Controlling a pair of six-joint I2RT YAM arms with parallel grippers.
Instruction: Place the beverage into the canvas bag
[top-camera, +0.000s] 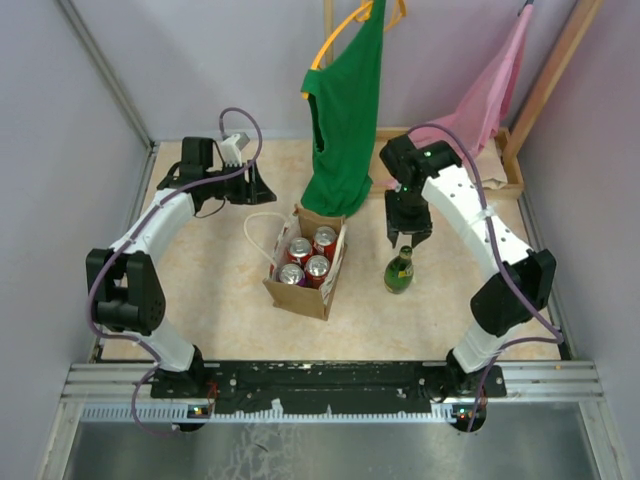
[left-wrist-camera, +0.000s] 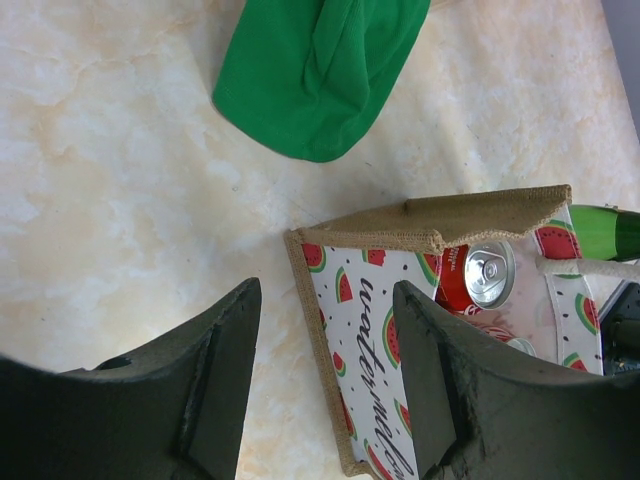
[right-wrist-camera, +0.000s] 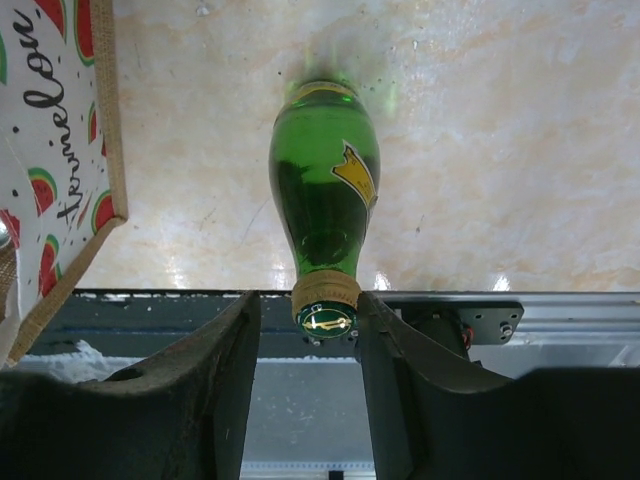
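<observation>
The tan canvas bag (top-camera: 303, 291) stands mid-table with several red cans (top-camera: 306, 257) inside and a white rope handle (top-camera: 257, 233) hanging to its left. A green glass bottle (top-camera: 400, 271) stands upright on the table right of the bag. My right gripper (top-camera: 408, 236) is open just above it. In the right wrist view the bottle (right-wrist-camera: 325, 185) has its gold-necked cap (right-wrist-camera: 327, 318) between my fingers (right-wrist-camera: 400, 375), close against the right one. My left gripper (top-camera: 262, 188) is open and empty behind the bag's left side. Its view shows the bag's rim (left-wrist-camera: 440, 215) and a can (left-wrist-camera: 488, 272).
A green shirt (top-camera: 348, 110) hangs on a hanger right behind the bag, and a pink garment (top-camera: 490, 90) hangs at the back right. A wooden frame (top-camera: 512, 170) lies at the back right corner. A metal rail (top-camera: 330, 385) runs along the near edge.
</observation>
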